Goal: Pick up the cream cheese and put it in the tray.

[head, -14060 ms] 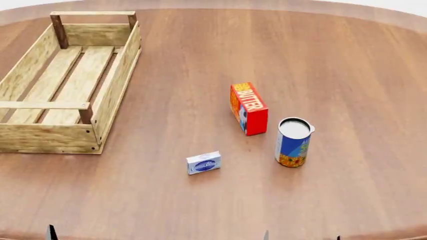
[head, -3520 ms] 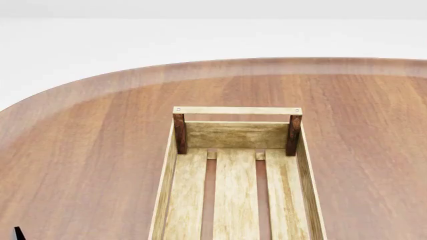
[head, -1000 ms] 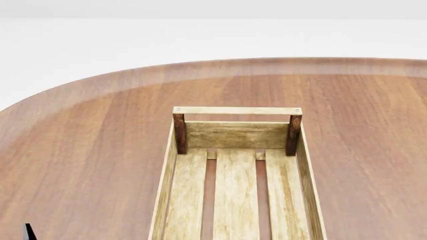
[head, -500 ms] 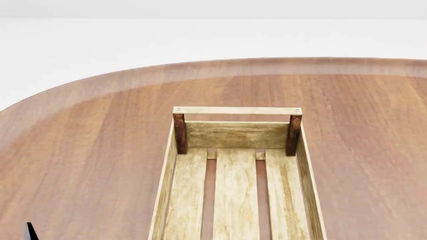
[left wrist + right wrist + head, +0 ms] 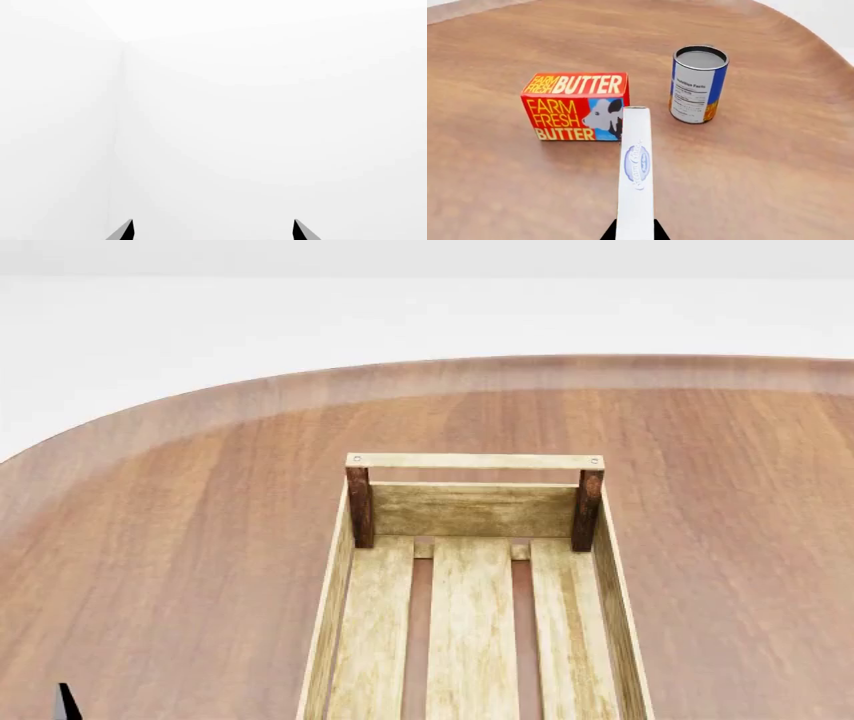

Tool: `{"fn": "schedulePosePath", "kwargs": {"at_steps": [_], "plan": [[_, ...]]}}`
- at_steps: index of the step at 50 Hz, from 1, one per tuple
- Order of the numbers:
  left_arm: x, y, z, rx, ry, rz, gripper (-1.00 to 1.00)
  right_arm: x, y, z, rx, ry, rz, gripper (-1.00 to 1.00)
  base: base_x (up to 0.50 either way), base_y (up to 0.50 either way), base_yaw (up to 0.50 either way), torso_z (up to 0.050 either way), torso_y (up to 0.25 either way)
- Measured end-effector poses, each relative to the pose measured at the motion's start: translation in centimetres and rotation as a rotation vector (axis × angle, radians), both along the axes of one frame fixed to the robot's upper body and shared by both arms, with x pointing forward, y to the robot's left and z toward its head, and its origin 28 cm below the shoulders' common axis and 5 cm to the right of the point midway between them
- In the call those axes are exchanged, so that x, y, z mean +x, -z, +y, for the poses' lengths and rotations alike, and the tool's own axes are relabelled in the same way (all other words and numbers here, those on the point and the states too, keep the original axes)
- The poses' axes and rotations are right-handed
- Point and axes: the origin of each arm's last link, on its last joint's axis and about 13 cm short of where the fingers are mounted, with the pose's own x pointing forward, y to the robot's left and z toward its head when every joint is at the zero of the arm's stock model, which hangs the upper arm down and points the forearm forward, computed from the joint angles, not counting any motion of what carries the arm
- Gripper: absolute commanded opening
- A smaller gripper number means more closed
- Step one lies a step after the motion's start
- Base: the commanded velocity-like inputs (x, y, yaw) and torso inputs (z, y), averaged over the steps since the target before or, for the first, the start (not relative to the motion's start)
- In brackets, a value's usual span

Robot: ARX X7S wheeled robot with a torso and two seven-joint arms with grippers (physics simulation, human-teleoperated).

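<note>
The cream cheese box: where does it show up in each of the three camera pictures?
Left wrist view: not in it, only blank white.
Head view: not in it, only the tray on the table.
Right wrist view: the cream cheese stands centre-bottom, held edge-on in the right gripper.
Shared landmark: the brown wooden table, in the head and right wrist views.
</note>
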Motion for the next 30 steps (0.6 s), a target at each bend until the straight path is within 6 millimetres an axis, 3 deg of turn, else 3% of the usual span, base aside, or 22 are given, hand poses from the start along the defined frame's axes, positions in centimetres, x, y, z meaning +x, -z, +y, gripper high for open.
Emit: {"fn": "schedulePosePath", "kwargs": {"at_steps": [30], "plan": [[0.1, 0.1, 0.0, 0.003, -0.001, 0.004, 1.0, 3.0, -3.8, 2.4, -0.246, -0.194, -0.08, -1.0, 0.0, 0.0, 0.0, 0.0, 0.0]]}}
